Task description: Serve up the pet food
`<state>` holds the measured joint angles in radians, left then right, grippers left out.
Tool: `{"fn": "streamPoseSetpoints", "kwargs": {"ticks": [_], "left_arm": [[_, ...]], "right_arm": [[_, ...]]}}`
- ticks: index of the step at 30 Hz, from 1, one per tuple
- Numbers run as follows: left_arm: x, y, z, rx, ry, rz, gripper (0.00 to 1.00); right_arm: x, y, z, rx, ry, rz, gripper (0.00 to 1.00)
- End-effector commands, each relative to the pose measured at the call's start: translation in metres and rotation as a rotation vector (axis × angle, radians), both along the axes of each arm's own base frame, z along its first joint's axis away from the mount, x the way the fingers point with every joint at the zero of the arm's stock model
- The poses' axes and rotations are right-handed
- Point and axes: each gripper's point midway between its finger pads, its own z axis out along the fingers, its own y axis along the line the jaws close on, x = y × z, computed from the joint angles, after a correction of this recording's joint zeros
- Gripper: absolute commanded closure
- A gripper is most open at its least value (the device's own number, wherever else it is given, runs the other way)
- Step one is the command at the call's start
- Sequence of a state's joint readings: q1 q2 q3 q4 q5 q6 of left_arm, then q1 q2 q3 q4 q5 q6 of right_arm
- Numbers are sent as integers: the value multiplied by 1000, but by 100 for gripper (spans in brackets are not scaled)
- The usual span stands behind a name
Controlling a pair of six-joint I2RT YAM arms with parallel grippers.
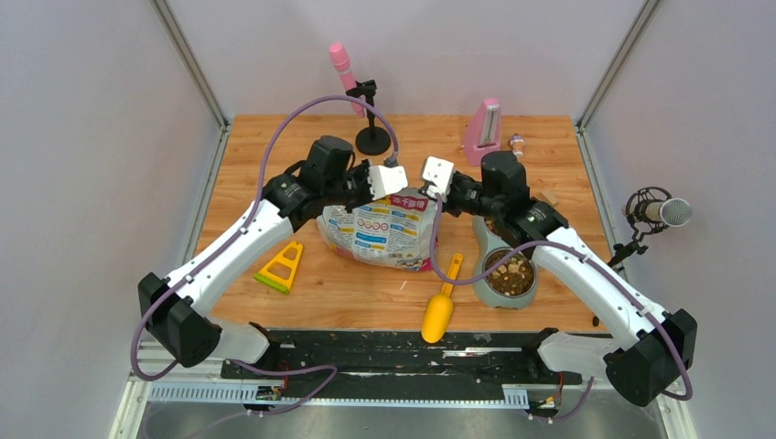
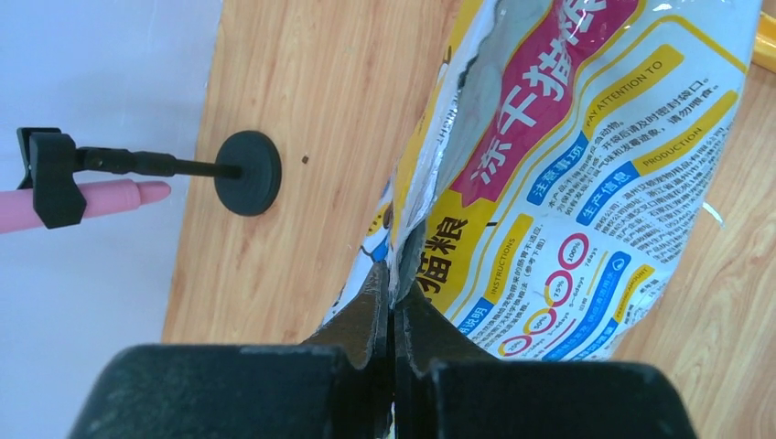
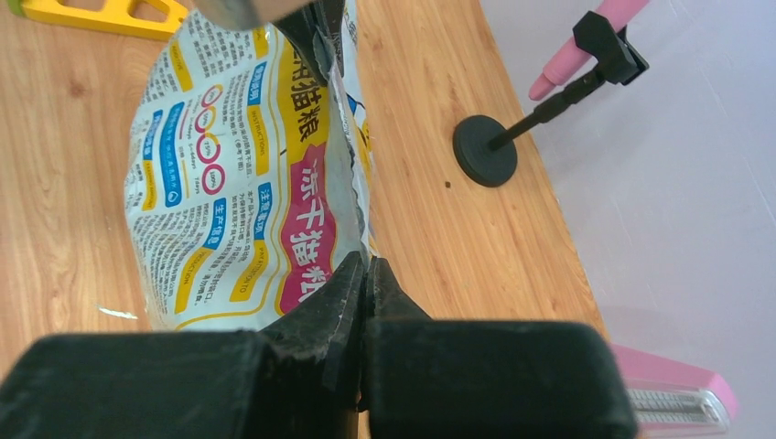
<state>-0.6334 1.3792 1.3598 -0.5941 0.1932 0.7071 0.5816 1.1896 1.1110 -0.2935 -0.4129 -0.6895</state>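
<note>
Left gripper point(image 2: 392, 291) and right gripper point(image 3: 366, 267) each pinched shut on top corners of crinkly printed foil bag point(image 1: 380, 233). Risk: uneven pull rips it, spilling contents over wooden tabletop point(image 1: 430, 137).

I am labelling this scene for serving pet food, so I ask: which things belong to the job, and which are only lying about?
Belong to the job: bag, its top edge pinched by left gripper and right gripper; pet food in the bowl; yellow scoop.
Lying about: yellow triangular tool; pink microphone on stand; pink metronome; grey microphone at the right.
</note>
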Motion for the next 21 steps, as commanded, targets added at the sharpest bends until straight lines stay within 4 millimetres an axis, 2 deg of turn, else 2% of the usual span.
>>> {"fn": "streamPoseSetpoints", "kwargs": {"ticks": [1, 6, 9, 12, 17, 21], "left_arm": [[2, 62, 46, 61, -145, 155, 100], [-36, 59, 87, -40, -120, 84, 100], [-49, 52, 98, -89, -58, 83, 100], [-54, 42, 101, -108, 23, 72, 100], [-62, 30, 125, -148, 73, 52, 100], [-55, 24, 121, -112, 87, 68, 100]], "right_arm": [[14, -28, 91, 154, -215, -56, 100], [24, -33, 78, 146, -143, -19, 100], [16, -24, 70, 133, -102, 59, 100], [9, -18, 71, 128, -77, 114, 100], [8, -15, 71, 118, -28, 133, 100], [8, -12, 60, 115, 56, 141, 100]]}}
